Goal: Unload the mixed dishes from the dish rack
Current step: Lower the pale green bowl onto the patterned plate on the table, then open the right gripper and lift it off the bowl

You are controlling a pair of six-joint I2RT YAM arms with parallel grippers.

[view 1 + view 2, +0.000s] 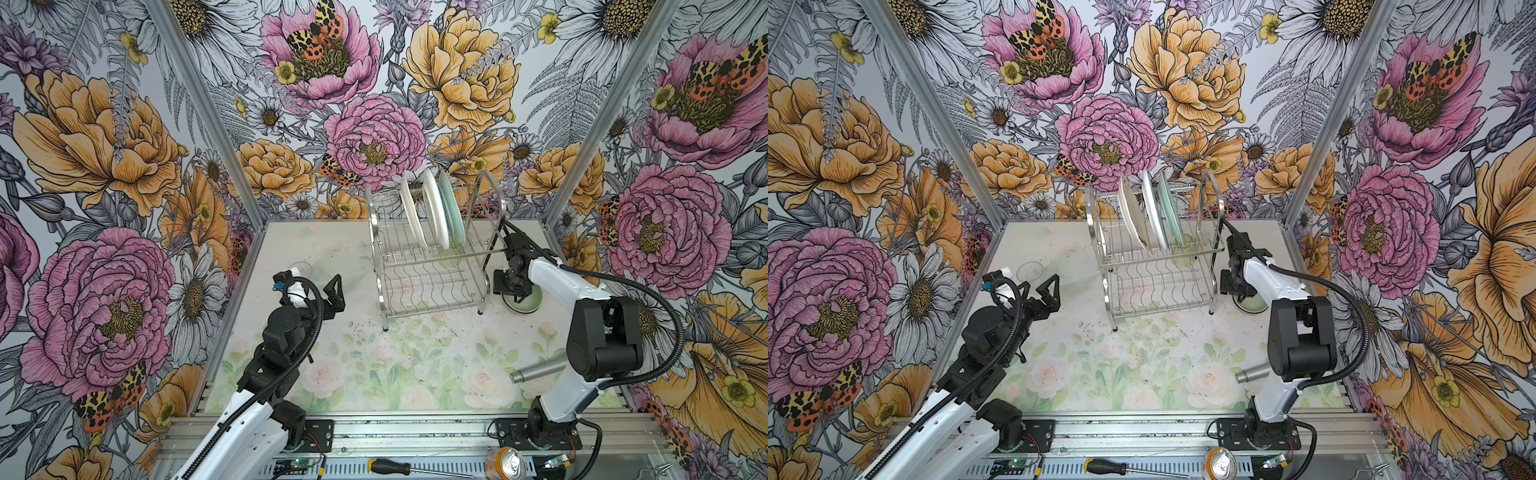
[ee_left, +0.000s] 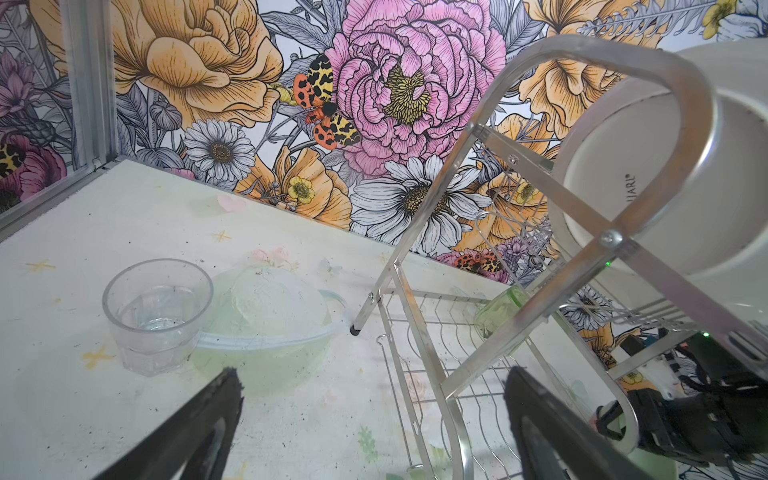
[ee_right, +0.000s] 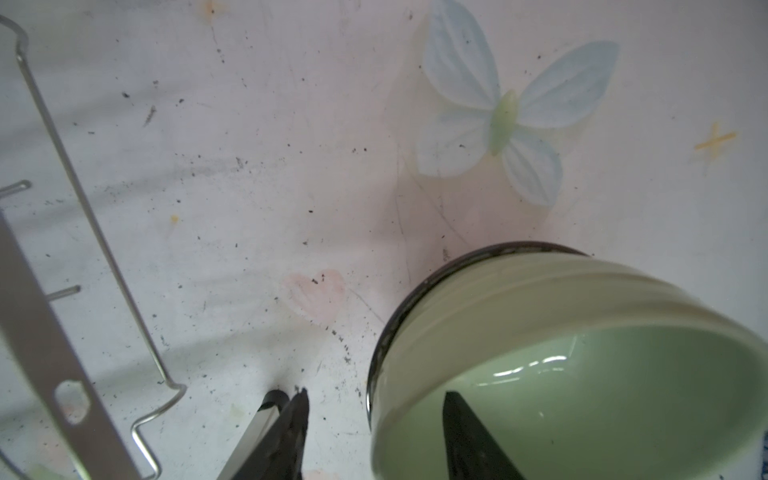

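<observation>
The dish rack [image 1: 432, 266] stands at the back middle of the table with three plates upright in its upper shelf: cream [image 1: 412, 212], white [image 1: 433, 212] and mint green [image 1: 453, 216]. A green tumbler [image 1: 1183, 254] lies below the plates in the rack. Right of the rack a small bowl [image 3: 582, 299], cream outside and green inside, rests on the table. My right gripper [image 3: 374, 395] is open astride its rim, one finger inside, one outside, neither touching. Left of the rack stands a clear glass [image 2: 158, 316]. My left gripper [image 2: 372, 374] hangs open and empty near it.
A grey metal cylinder [image 1: 536, 372] lies at the front right beside the right arm's base. A screwdriver [image 1: 390, 466] and a drink can [image 1: 509, 463] lie on the rail in front of the table. Flowered walls close in the back and both sides.
</observation>
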